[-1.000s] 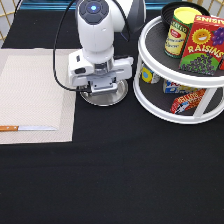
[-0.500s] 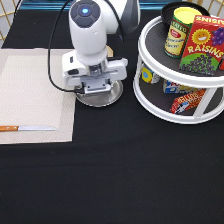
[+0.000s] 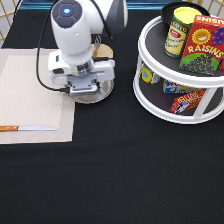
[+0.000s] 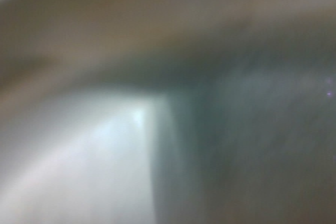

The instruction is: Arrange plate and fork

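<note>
The round silver plate (image 3: 100, 92) lies on the black table at the right edge of the placemat, mostly covered by my hand. My gripper (image 3: 82, 86) is low over the plate's left part; the plate moves along with it, so it is shut on the plate. The wrist view shows only a blurred shiny surface (image 4: 97, 165) from very close. The fork is hidden or out of view.
A beige placemat (image 3: 30, 95) lies at the exterior view's left with a wooden-handled knife (image 3: 27, 128) near its bottom edge. A tan wooden disc (image 3: 104, 51) sits behind the arm. A white two-tier turntable (image 3: 150, 95) with cans and a raisin box stands at the right.
My gripper has moved toward the exterior view's left, and the plate has slid left with it toward the placemat.
</note>
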{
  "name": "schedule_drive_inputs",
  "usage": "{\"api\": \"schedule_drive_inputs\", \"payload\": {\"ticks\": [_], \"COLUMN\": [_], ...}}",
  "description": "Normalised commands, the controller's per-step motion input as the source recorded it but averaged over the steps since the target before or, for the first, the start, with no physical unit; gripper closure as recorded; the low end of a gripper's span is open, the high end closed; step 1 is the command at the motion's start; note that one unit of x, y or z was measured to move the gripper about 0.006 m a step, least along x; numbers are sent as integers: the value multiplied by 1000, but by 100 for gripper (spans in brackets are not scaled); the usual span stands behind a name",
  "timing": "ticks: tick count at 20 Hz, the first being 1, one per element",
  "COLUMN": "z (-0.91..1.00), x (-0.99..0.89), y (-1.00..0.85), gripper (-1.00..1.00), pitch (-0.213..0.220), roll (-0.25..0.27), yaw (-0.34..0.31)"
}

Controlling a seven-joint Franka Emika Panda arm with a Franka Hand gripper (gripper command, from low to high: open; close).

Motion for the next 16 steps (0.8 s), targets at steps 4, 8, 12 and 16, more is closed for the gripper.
{"api": "schedule_drive_inputs", "payload": {"ticks": [4,8,12,16], "z": [90,82,105,83], "x": [577,564,552,454], "y": [-831,-842,-854,-906], "gripper": [-100,-100,-100,-100], "pitch": [85,87,78,71], "roll": [56,63,68,89], "yaw": [0,0,0,0]}}
